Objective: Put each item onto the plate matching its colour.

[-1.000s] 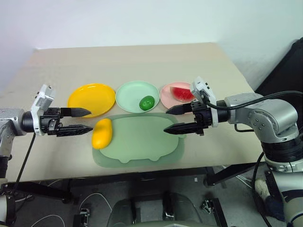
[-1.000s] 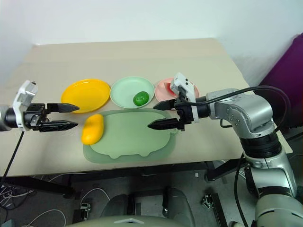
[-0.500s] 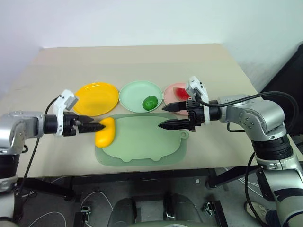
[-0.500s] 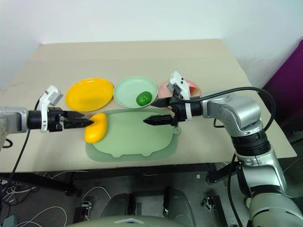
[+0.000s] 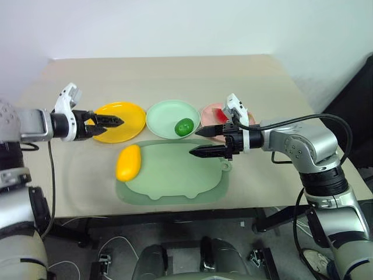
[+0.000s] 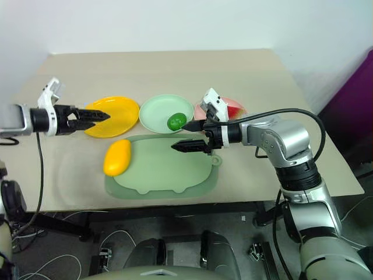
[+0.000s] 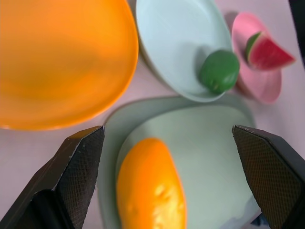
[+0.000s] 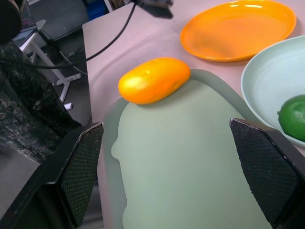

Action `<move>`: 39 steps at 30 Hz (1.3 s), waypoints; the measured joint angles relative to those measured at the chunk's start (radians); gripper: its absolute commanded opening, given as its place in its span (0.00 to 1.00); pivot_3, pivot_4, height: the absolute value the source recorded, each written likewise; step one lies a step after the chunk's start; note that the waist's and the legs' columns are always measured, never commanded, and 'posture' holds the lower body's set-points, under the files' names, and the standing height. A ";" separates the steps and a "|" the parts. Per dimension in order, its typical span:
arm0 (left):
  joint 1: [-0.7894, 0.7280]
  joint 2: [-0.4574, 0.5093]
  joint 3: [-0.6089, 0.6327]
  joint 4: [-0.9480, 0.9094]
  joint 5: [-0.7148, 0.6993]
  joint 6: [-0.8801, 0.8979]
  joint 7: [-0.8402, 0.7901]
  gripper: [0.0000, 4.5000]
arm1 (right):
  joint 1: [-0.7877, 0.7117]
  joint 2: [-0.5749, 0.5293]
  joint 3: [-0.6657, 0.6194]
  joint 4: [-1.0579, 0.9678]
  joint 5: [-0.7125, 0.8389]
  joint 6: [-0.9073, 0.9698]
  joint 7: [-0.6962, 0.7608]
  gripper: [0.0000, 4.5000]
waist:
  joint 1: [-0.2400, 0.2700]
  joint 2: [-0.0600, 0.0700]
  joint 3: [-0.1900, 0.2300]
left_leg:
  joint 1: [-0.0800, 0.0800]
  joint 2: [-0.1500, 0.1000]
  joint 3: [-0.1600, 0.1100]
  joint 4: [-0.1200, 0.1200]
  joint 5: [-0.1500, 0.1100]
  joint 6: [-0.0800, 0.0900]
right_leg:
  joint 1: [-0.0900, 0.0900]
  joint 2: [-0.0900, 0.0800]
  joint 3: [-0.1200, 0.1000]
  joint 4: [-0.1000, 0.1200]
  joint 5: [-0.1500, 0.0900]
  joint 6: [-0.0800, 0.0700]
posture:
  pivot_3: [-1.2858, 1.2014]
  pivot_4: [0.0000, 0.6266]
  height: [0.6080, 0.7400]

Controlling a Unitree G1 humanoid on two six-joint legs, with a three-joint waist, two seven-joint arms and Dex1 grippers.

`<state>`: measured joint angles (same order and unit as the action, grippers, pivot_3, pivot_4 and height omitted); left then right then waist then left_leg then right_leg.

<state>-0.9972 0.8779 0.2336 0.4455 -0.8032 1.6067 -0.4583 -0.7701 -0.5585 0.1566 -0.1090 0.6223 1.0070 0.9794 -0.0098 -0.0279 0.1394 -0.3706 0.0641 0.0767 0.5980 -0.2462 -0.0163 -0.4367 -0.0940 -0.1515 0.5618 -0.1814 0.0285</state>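
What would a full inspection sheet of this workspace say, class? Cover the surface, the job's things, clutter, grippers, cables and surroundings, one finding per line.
Surface: beige table, with a pale green mat near its front edge.
Job's things: green fruit on the mint plate; watermelon wedge on the pink plate; yellow mango on the mat's left edge, off the bare yellow plate.
Clutter: nothing seen.
Grippers: left gripper open, holding nothing, over the yellow plate; right gripper open, holding nothing, above the mat's far right part.
Cables: black cable along the right arm; loose cables on the floor.
Surroundings: white wall behind the table.
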 measured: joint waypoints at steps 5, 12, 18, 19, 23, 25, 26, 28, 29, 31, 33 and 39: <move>-0.081 0.060 -0.163 0.038 -0.230 -0.001 0.189 1.00 | -0.001 0.017 0.002 0.017 -0.013 -0.010 -0.009 1.00 | -0.005 0.001 0.000 | 0.002 -0.002 0.001 -0.001 -0.001 -0.002 | 0.002 -0.003 0.002 0.000 0.000 0.001 | 0.52 0.24 1.00; -0.067 0.144 -0.378 0.058 -0.620 0.000 0.389 1.00 | -0.014 0.029 0.001 0.033 -0.021 -0.012 -0.024 1.00 | -0.003 0.001 0.000 | 0.002 -0.002 0.001 -0.001 -0.001 -0.003 | 0.001 -0.002 0.002 0.000 0.001 0.001 | 0.52 0.24 1.00; -0.053 0.188 -0.449 0.090 -0.848 0.000 0.552 1.00 | -0.016 0.035 0.001 0.037 -0.021 -0.012 -0.035 1.00 | -0.003 0.001 0.001 | 0.003 -0.002 0.000 0.000 -0.001 -0.003 | 0.002 -0.003 0.002 -0.001 -0.001 -0.001 | 0.52 0.24 1.00; -0.038 0.196 -0.452 0.084 -0.873 0.000 0.584 1.00 | -0.016 0.036 0.001 0.040 -0.021 -0.012 -0.038 1.00 | -0.003 0.001 0.001 | 0.003 -0.002 0.000 0.000 -0.001 -0.003 | 0.002 -0.003 0.002 -0.001 -0.001 -0.001 | 0.52 0.24 1.00; 0.068 0.197 -0.440 0.034 -0.909 -0.002 0.701 1.00 | -0.016 0.041 0.001 0.051 -0.021 -0.013 -0.045 1.00 | -0.002 0.001 0.001 | 0.004 -0.002 0.000 0.000 -0.001 -0.004 | 0.003 -0.003 0.002 -0.001 -0.001 -0.001 | 0.52 0.24 1.00; 0.129 0.178 -0.424 0.009 -0.918 -0.011 0.757 1.00 | -0.017 0.042 0.001 0.052 -0.021 -0.013 -0.050 1.00 | -0.001 0.001 0.001 | 0.003 -0.003 0.000 0.000 0.000 -0.004 | 0.003 -0.003 0.002 -0.001 0.000 0.000 | 0.52 0.24 1.00; 0.145 0.164 -0.408 -0.010 -0.935 -0.024 0.779 1.00 | -0.017 0.043 0.001 0.052 -0.021 -0.013 -0.052 1.00 | 0.000 0.000 0.000 | 0.003 -0.002 0.000 0.000 0.000 -0.006 | 0.003 -0.003 0.001 -0.001 0.000 -0.001 | 0.52 0.24 1.00; 0.162 0.151 -0.390 -0.041 -0.954 -0.045 0.819 1.00 | -0.020 0.053 0.001 0.052 -0.021 -0.014 -0.053 1.00 | 0.002 0.000 0.000 | 0.003 -0.003 0.000 0.000 0.001 -0.006 | 0.004 -0.003 0.001 -0.001 -0.001 -0.002 | 0.52 0.24 1.00; 0.170 0.141 -0.376 -0.055 -0.956 -0.054 0.840 1.00 | -0.020 0.055 0.001 0.052 -0.021 -0.014 -0.053 1.00 | 0.002 0.000 0.000 | 0.003 -0.003 0.000 0.000 0.001 -0.006 | 0.004 -0.003 0.001 -0.001 -0.001 -0.002 | 0.52 0.24 1.00; 0.177 0.124 -0.364 -0.067 -0.963 -0.073 0.870 1.00 | -0.020 0.055 0.001 0.052 -0.021 -0.014 -0.054 1.00 | 0.003 0.000 0.000 | 0.004 -0.003 0.000 0.000 0.001 -0.007 | 0.005 -0.003 0.001 -0.001 -0.001 -0.002 | 0.52 0.24 1.00; 0.179 0.113 -0.361 -0.074 -0.970 -0.079 0.884 1.00 | -0.020 0.055 0.001 0.052 -0.021 -0.014 -0.054 1.00 | 0.002 0.000 0.000 | 0.005 -0.003 -0.001 0.000 0.001 -0.007 | 0.006 -0.003 0.001 -0.001 -0.001 -0.002 | 0.52 0.24 1.00; 0.201 0.074 -0.354 -0.077 -0.991 -0.099 0.912 1.00 | -0.020 0.055 -0.001 0.052 -0.021 -0.014 -0.069 1.00 | -0.001 0.000 0.001 | 0.005 -0.004 0.000 0.000 0.001 -0.007 | 0.006 -0.003 0.002 -0.001 -0.001 -0.001 | 0.52 0.24 1.00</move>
<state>-0.7964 0.9520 -0.1199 0.3689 -1.7941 1.5078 0.4539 -0.7897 -0.5037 0.1558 -0.0575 0.6015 0.9931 0.9109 -0.0104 -0.0274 0.1399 -0.3656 0.0603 0.0765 0.5980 -0.2455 -0.0231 -0.4303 -0.0968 -0.1499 0.5607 -0.1822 0.0272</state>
